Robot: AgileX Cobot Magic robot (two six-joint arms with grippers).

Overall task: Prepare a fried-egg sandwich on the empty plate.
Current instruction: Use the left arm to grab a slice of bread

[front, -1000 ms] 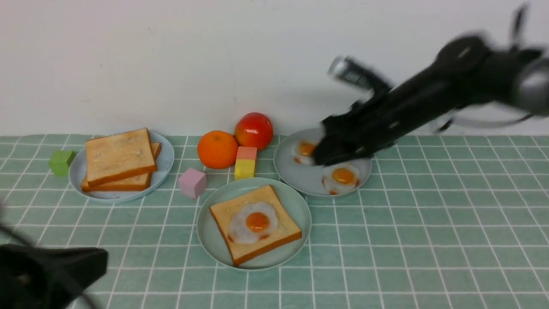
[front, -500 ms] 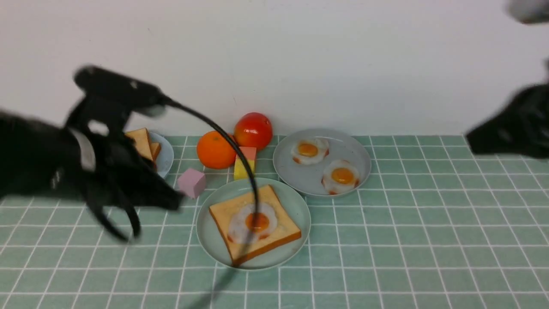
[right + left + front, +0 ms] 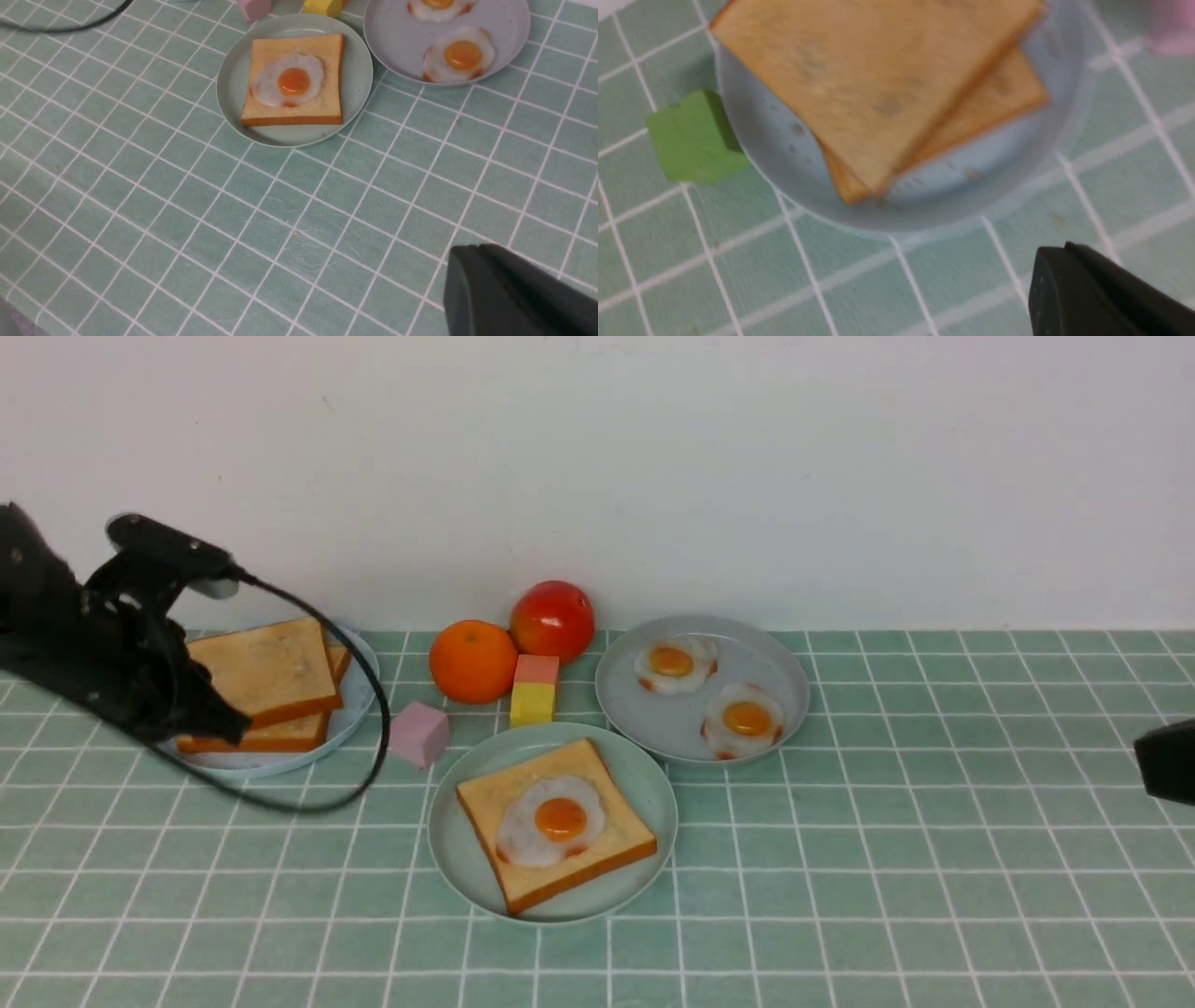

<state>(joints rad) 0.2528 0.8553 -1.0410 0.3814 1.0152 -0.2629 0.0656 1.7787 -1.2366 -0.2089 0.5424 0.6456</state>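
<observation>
The plate (image 3: 653, 784), pale mint green, sits front centre and holds one toast slice (image 3: 611, 849) with a fried egg (image 3: 553, 821) on top. The right wrist view shows the same plate (image 3: 233, 79) and egg (image 3: 292, 80). Two more toast slices (image 3: 266, 667) are stacked on a blue-grey plate (image 3: 359, 700) at the left. My left gripper (image 3: 233, 723) hangs at that plate's near left edge, jaws together and holding nothing. In its wrist view the gripper (image 3: 1045, 261) is just short of the stacked toast (image 3: 878, 70). My right gripper (image 3: 1153, 761) is at the far right edge, also shut (image 3: 460, 261) and empty.
A grey plate (image 3: 766, 653) at the back right holds two fried eggs (image 3: 744, 719). An orange (image 3: 473, 661), a tomato (image 3: 553, 619), a pink-and-yellow block (image 3: 535, 691) and a pink cube (image 3: 418, 733) stand between the plates. A green cube (image 3: 691, 135) touches the toast plate. The left arm's cable (image 3: 373, 747) loops over the table.
The right arm pulled back from the egg plate to the far right edge. The left arm swung in from the lower left to the toast plate.
</observation>
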